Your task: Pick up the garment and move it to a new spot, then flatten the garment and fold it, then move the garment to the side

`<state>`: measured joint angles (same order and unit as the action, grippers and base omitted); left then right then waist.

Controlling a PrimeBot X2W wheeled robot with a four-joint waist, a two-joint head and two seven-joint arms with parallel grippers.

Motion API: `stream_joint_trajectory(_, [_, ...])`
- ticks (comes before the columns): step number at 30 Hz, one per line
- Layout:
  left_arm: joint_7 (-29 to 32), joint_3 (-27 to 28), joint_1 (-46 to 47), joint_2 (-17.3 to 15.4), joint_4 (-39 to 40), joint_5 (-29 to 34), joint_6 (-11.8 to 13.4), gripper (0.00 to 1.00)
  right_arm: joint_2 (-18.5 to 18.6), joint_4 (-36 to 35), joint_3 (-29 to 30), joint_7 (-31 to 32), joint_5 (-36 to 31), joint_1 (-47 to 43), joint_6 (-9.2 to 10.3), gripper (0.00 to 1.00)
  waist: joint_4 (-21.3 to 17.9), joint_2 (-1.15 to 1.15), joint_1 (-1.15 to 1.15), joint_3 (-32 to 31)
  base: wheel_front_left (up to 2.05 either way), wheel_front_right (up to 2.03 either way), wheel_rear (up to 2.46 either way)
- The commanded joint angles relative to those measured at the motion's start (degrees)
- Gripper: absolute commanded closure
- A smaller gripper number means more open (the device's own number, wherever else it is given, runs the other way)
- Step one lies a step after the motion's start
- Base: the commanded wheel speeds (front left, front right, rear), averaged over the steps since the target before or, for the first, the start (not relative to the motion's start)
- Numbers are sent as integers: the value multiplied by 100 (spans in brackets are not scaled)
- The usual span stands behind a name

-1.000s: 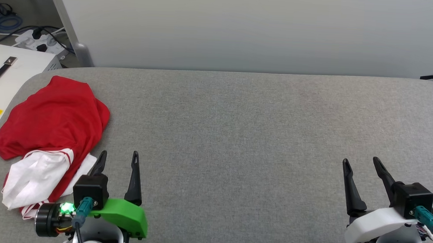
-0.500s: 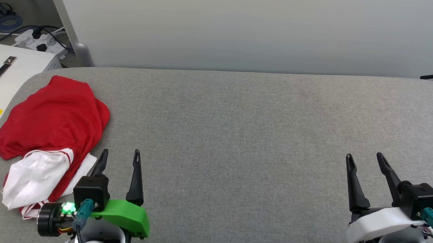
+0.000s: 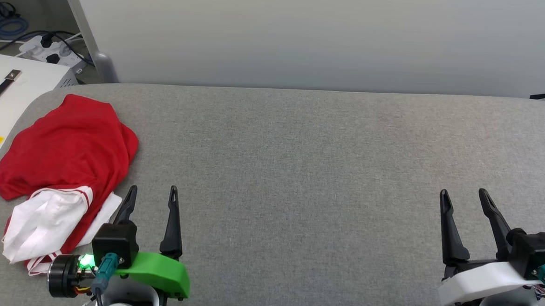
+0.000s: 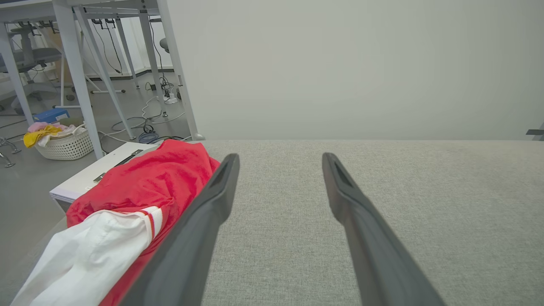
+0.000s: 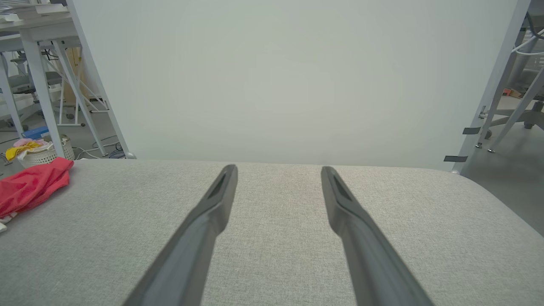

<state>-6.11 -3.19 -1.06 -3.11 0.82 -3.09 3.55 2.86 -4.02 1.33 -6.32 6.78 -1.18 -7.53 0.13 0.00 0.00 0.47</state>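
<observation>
Little has changed: my right pincer (image 3: 464,192), open and empty, rose slightly; my left pincer (image 3: 153,188), also open, waits just beside the crumpled shirt (image 3: 67,147), pickup not started.

Our left gripper (image 3: 153,189) carries two long, dark, tapering fingers (image 3: 172,227) on a bright green shell (image 3: 161,271). It also has a black camera block (image 3: 115,240), a teal plug (image 3: 104,266), a glowing green light (image 3: 86,260) and a black wrist cylinder (image 3: 58,275). Our right gripper (image 3: 464,193) has the same fingers on a white shell (image 3: 480,280).
</observation>
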Motion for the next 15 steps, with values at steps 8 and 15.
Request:
stream_joint_trajectory(8, [-155, -34, 8, 12, 25, -109, 61, 0, 2, -71, 16, -145, 151, -103, 2, 0, 2, 0, 0, 7, 0, 0, 0])
stream_joint_trajectory(15, [-236, -60, 3, 13, 25, -161, 71, 0, 2, -94, 29, -225, 236, -127, 2, 0, 7, 0, 0, 8, 0, 0, 0])
